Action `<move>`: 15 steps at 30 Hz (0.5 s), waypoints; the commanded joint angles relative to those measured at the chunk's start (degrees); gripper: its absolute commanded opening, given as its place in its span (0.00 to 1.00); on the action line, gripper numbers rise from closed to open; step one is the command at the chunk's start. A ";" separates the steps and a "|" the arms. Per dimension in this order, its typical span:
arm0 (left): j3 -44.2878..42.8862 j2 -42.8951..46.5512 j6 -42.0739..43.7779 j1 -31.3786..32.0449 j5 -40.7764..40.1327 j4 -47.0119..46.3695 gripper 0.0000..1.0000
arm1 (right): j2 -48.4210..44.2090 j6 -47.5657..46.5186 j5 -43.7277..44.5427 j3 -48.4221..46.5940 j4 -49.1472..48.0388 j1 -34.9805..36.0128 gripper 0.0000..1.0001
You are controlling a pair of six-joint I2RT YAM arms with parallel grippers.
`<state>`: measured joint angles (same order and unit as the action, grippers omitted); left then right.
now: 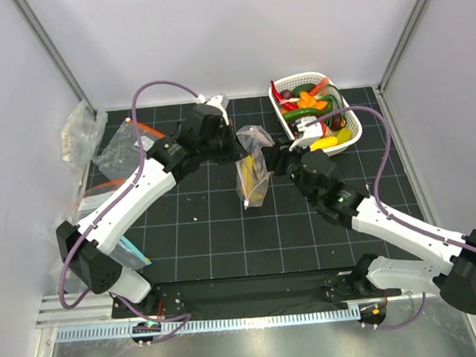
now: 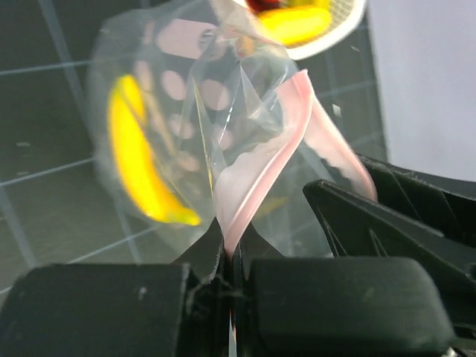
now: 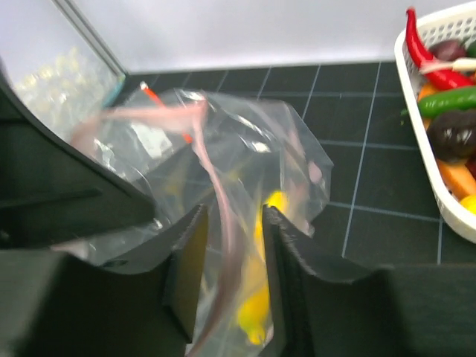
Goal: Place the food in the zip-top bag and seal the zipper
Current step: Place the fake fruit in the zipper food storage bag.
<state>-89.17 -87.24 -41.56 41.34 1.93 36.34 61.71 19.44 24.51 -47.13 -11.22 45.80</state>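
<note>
Film of the zip-top bag [image 1: 252,173], clear and crinkled, hangs over the counter [image 1: 201,230], glossy yellow banana [image 2: 137,160] inside; left pincer [image 2: 230,253] clamped on its pale pink zipper [image 2: 260,171]. Around that strip the right pincer [image 3: 234,245] stands slightly apart.

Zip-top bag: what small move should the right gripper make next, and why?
Probably close the right gripper on the zipper: the pink strip runs between its open fingers, unpinched, while the left gripper is shut on the zip-top bag's edge.

Zip-top bag [image 1: 252,171] at centre, basket [image 1: 299,76] just behind-right; open mat [image 1: 209,229] nearer.
</note>
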 commanded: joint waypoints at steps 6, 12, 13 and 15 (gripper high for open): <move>-3.47 6.03 7.89 2.95 -28.98 7.60 0.00 | -0.02 3.67 -5.52 -1.73 2.97 -0.54 0.30; -10.49 3.75 11.59 9.28 -47.59 14.36 0.00 | 4.19 3.76 -18.58 -3.40 -0.54 -1.33 0.11; -11.46 3.31 11.76 9.89 -50.07 16.29 0.00 | 5.95 4.11 -20.45 -3.92 -1.08 -1.33 0.11; -12.96 2.69 12.38 11.30 -52.90 17.53 0.00 | 7.89 5.34 -25.62 -3.93 -4.31 -1.33 0.12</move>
<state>-98.52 -84.09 -31.66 51.68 -38.02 50.24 67.20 23.27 9.13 -48.88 -10.41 44.77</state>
